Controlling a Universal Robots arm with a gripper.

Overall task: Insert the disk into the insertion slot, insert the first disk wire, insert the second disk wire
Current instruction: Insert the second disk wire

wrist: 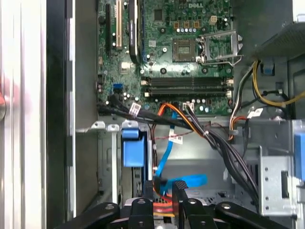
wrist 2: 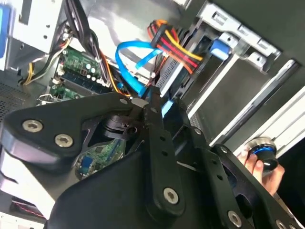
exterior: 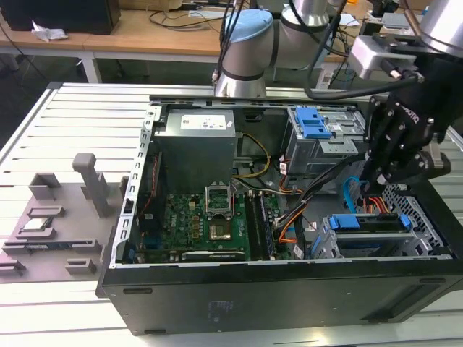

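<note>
The disk (exterior: 367, 233), in its blue carrier, lies inside the insertion slot (exterior: 428, 225), the low perforated cage at the case's front corner on the exterior view's right. My black gripper (exterior: 382, 176) hangs just above the disk's back end. In both wrist views its fingers (wrist: 180, 187) are slightly apart at the plug of a flat blue wire (wrist: 164, 155), which loops up beside the carrier's blue tab (wrist: 132, 151). A bundle of red, yellow and orange wires (wrist 2: 174, 47) runs to a black plug at the disk's edge. How deep either plug sits is hidden by the fingers.
The open computer case holds a green motherboard (exterior: 210, 217), a grey power supply (exterior: 197, 148) and a taller grey cage with a blue latch (exterior: 315, 123). Black cable bundles (wrist: 228, 152) cross beside the slot. Grey fixtures (exterior: 51, 217) lie on the slatted table. A hand (wrist 2: 259, 164) holds a round button.
</note>
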